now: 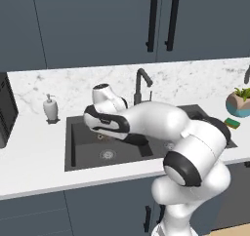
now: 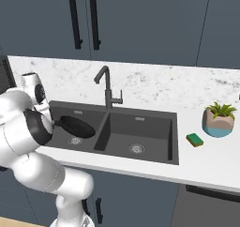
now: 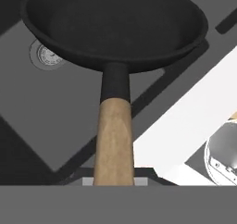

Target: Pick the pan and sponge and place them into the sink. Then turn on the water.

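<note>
Pan (image 3: pixel 115 28) held ahead of fingers clenched on its handle over sink (image 2: pixel 140 132); slip risks clattering drop

No readable text anywhere

No letters, numbers, brand marks or signs can be read on any surface in these views. The white soap dispenser (image 1: pixel 51 108) carries no label, the plant pot (image 2: pixel 218 124) shows only plain bands of colour, and the cabinet doors (image 2: pixel 140 19), the marble counter (image 2: pixel 206 160) and the dark sink (image 2: pixel 173 141) are unmarked. The pan (image 3: pixel 115 24) and its wooden handle (image 3: pixel 114 140) bear no stamp or logo that can be made out.
</note>
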